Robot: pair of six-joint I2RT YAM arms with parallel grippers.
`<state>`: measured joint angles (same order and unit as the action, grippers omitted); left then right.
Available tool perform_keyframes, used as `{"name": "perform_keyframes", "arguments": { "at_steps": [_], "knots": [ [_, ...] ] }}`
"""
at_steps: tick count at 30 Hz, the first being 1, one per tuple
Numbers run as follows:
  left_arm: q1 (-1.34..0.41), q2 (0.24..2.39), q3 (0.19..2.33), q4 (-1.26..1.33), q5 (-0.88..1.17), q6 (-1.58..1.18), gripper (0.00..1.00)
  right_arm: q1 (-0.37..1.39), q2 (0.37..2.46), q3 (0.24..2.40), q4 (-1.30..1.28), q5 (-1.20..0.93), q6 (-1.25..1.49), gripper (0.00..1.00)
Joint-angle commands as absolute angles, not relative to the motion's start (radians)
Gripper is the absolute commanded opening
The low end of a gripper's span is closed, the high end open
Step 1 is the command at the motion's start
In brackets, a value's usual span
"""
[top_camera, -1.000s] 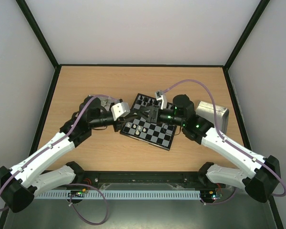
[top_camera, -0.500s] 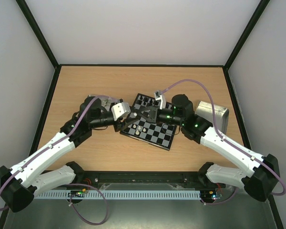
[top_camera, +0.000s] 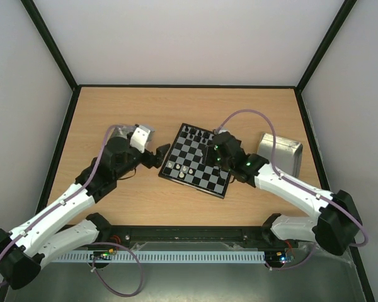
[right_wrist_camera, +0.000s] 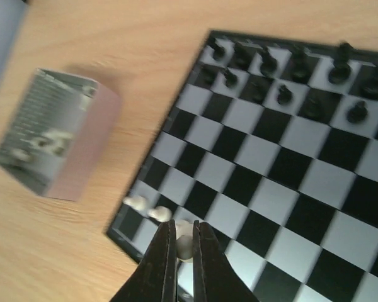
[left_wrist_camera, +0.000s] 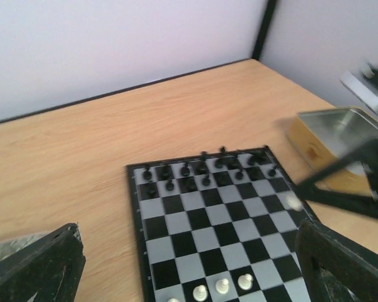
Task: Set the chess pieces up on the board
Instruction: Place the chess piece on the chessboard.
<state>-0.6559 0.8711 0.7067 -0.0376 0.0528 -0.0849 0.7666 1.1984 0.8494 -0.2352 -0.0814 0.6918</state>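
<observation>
The chessboard [top_camera: 205,174] lay askew at the middle of the table [top_camera: 113,113]. We judged the job roughly half done. The black pieces [left_wrist_camera: 201,171] crowded its two far rows, while only a few white pieces [left_wrist_camera: 222,287] stood by its near-left corner and the rest of that side was bare. The pieces were tiny figurines, smaller than their squares. The board was flat and checked black and pale, with a thin black border. The left gripper [top_camera: 159,155] hung just off the board's left edge, jaws wide apart. The right gripper [right_wrist_camera: 184,228] hovered over the board, jaws pinched on what looked like one white piece [right_wrist_camera: 184,246].

White arm links [top_camera: 57,211], black joints [top_camera: 118,156], purple cables [top_camera: 239,112]
</observation>
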Motion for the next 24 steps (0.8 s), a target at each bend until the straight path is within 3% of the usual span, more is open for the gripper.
{"name": "perform_keyframes", "arguments": {
  "at_steps": [1, 10, 24],
  "knots": [
    [-0.613, 0.872, 0.754, -0.096, -0.126, -0.241, 0.96, 0.81, 1.244, 0.802, -0.298, 0.065, 0.666, 0.02],
    [-0.461, 0.874, 0.758, -0.112, -0.057, -0.309, 0.99, 0.887, 1.411, 0.778, -0.269, 0.099, 0.671, 0.02],
    [-0.434, 0.869, 0.724, -0.089, -0.021, -0.271, 0.99, 0.923, 1.546, 0.797, -0.207, 0.143, 0.654, 0.02]
  ]
}}
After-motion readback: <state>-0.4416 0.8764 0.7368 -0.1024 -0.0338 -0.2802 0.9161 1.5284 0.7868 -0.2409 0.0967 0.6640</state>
